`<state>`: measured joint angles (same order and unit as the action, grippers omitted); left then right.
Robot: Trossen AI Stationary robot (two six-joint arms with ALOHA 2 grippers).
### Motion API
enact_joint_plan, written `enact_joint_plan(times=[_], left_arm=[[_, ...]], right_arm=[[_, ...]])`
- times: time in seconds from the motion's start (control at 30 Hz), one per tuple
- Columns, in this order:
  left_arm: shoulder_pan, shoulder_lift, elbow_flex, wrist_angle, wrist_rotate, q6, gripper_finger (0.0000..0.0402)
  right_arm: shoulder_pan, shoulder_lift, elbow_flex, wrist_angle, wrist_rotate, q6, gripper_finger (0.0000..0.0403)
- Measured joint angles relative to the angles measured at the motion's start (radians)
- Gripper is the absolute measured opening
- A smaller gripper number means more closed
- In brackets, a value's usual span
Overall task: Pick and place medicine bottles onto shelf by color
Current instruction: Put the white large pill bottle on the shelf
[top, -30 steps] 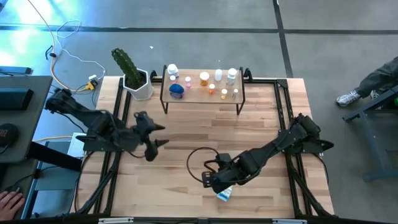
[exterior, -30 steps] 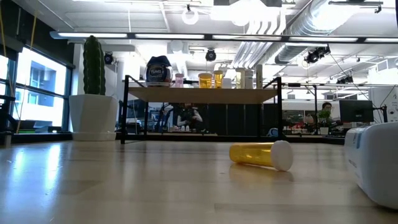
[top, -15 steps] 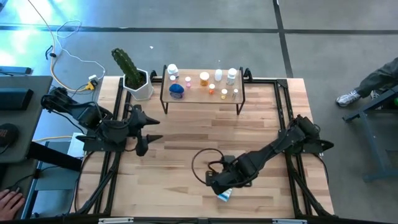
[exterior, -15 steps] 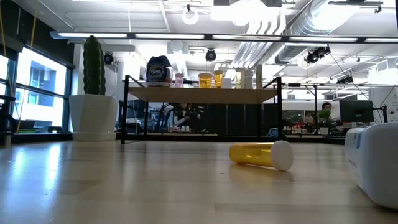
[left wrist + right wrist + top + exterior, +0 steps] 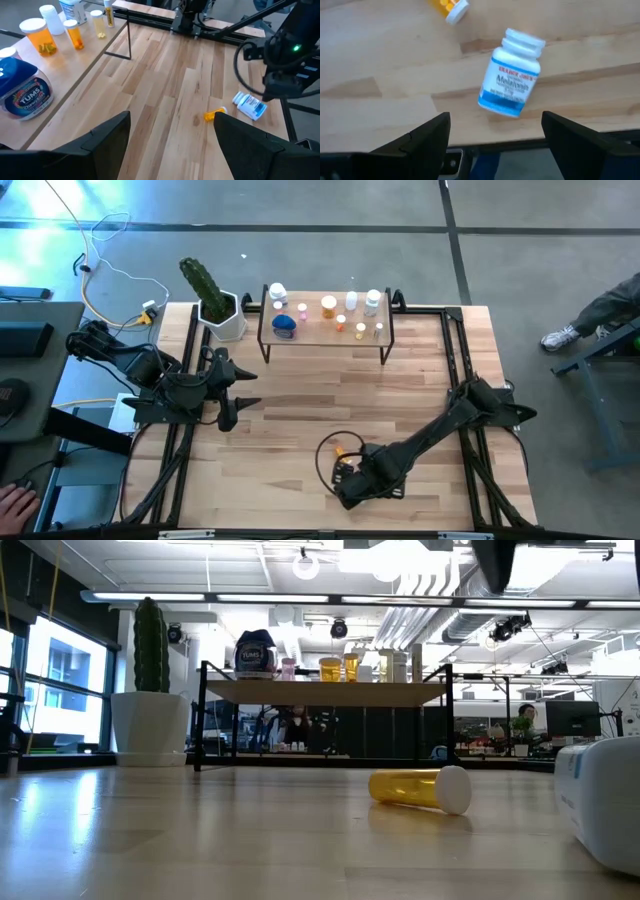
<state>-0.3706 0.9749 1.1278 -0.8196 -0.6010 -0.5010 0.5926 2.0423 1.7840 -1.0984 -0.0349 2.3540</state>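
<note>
R gripper (image 5: 495, 137) hangs over the table's near edge, lower centre of high view, fingers apart, holding nothing. White melatonin bottle (image 5: 510, 74) lies on its side just ahead, long axis running diagonally, cap end away from the gripper. Blue-and-white label, white cap. Orange vial (image 5: 341, 448) lies beside it. R arm far nearer; L gripper (image 5: 170, 132) waits mid-left, also apart. Shelf (image 5: 322, 338) at top centre, well apart.

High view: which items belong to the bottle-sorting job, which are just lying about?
Job: shelf with bottles already on it; orange vial and white melatonin bottle lying on the table.
Lying about: potted cactus; loose cables beyond the table.
</note>
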Motion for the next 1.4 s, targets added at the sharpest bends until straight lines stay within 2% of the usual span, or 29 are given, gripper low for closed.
enact_joint_plan(times=[0.67,1.4], left_arm=[[0.0,0.0,0.0,0.001,0.0,-0.001,0.0278],[0.0,0.0,0.0,0.006,-0.001,0.007,0.0278]], right_arm=[[0.003,0.146,0.0,0.098,-0.053,0.006,0.0305],[-0.018,0.197,0.0,0.104,-0.072,0.023,0.0305]])
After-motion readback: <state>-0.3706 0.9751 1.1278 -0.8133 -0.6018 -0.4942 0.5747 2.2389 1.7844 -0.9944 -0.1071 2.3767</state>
